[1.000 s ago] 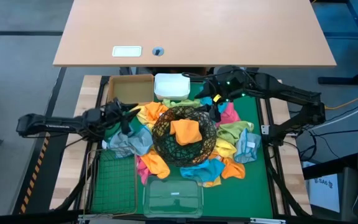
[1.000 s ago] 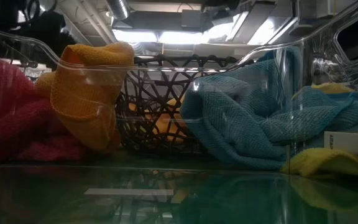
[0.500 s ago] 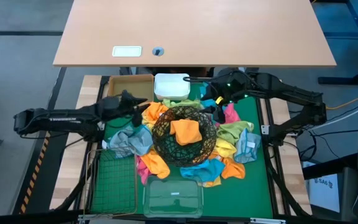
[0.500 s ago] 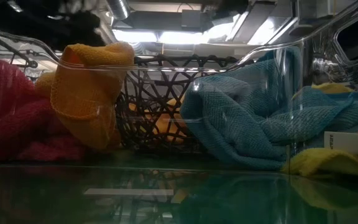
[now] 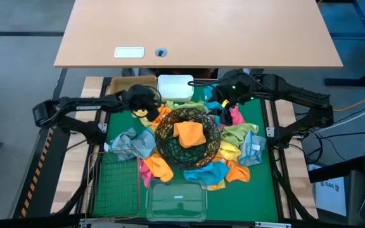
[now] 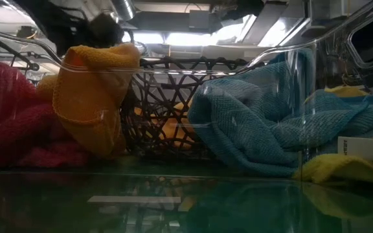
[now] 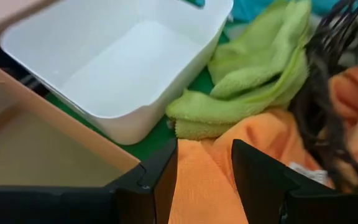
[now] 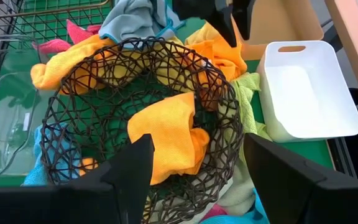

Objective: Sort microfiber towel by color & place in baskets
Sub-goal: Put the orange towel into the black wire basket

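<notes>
Many microfiber towels, orange, pink, green, blue, yellow and grey, lie heaped around the round black wire bowl [image 5: 187, 136], which holds an orange towel [image 5: 189, 133]. My left gripper [image 5: 146, 102] stands open above another orange towel [image 7: 201, 186] at the bowl's far-left side, close to the tan tray [image 5: 132, 85] and the white tub [image 5: 175, 87]. I cannot tell whether it touches the cloth. My right gripper [image 5: 224, 104] hangs open, high over the bowl's far-right side, above a pink towel [image 5: 235, 116].
The brown wire-mesh basket [image 5: 116, 183] stands at the near left and the clear plastic box [image 5: 176, 199] at the near middle. Light green towels [image 7: 253, 81] lie between the white tub [image 7: 123, 62] and the bowl. A wooden desk [image 5: 195, 31] stands beyond the far edge.
My left gripper has swung from above the grey-blue towels at the left toward the table's far edge and right, and tipped down over the orange towel beside the tan tray. Its fingers have kept the same gap. The towels lie as before.
</notes>
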